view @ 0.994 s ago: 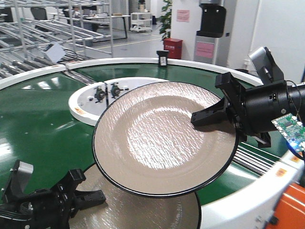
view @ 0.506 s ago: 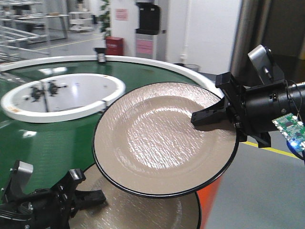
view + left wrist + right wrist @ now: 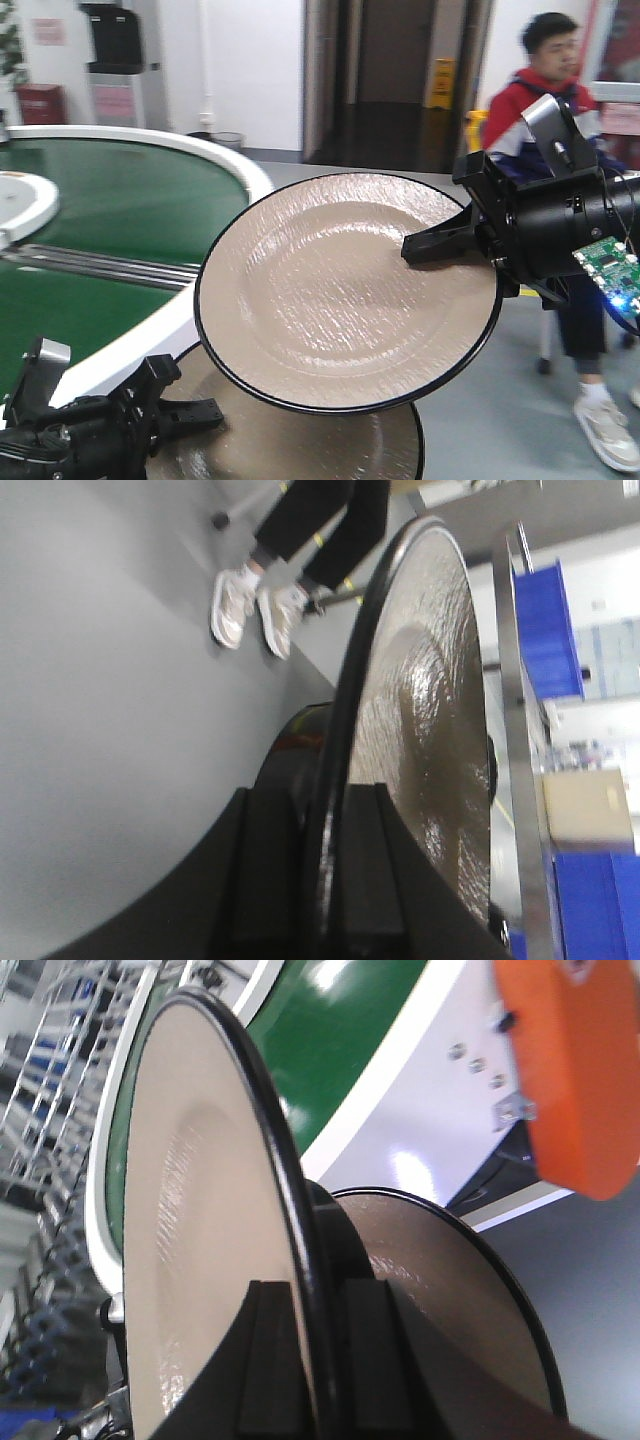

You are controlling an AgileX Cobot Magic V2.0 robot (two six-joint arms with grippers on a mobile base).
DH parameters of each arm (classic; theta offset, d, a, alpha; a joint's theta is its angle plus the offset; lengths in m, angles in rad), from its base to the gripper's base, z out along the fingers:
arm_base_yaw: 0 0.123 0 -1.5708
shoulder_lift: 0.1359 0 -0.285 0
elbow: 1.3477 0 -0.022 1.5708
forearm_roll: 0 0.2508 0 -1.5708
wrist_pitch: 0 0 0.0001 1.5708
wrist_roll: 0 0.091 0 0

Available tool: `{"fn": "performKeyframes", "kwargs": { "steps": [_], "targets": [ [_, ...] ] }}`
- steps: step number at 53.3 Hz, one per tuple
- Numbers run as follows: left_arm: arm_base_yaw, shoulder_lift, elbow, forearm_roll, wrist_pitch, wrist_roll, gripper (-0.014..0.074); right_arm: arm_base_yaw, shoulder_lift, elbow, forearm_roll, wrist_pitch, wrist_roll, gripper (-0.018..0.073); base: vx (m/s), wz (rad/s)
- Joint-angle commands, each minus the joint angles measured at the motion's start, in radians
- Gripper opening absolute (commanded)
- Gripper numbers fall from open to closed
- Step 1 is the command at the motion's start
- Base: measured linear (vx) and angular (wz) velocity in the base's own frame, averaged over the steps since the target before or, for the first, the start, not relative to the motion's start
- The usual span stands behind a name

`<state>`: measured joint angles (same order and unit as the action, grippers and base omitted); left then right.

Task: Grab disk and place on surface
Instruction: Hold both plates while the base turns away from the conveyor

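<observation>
Pinching disk (image 3: 330, 290) rim: right end effector (image 3: 412, 250).

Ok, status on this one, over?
Right gripper shut on upper disk. Left gripper shut on lower disk. Seated person ahead; tabletop not in view.

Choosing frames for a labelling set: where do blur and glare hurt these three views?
Front view: the seated person and conveyor belt are motion-smeared, the upper plate and right gripper sharp; pale glare streaks the plate's centre. Left wrist view: the lower plate has a bright sheen, its near rim soft. Right wrist view: the gripper's fingers and the orange panel are out of focus.
</observation>
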<state>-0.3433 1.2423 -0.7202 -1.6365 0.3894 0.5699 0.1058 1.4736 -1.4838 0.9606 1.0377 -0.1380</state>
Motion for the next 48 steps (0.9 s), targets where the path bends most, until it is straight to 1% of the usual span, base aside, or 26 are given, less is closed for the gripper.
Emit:
{"fn": "performKeyframes", "kwargs": {
  "steps": [1,21,48],
  "targets": [
    [-0.006,-0.033,-0.036,-0.067,0.043,-0.014,0.0001,-0.002,-0.04,-0.042,0.113,-0.052,0.007,-0.0008,-0.01,-0.65],
    [-0.006,-0.033,-0.036,-0.067,0.043,-0.014,0.0001,-0.002,-0.04,-0.042,0.113,-0.052,0.007,-0.0008,0.06,-0.56],
    [-0.006,-0.033,-0.036,-0.067,0.043,-0.014,0.0001,-0.002,-0.04,-0.042,0.113,-0.052,0.007,-0.0008,0.18,-0.46]
  ]
}}
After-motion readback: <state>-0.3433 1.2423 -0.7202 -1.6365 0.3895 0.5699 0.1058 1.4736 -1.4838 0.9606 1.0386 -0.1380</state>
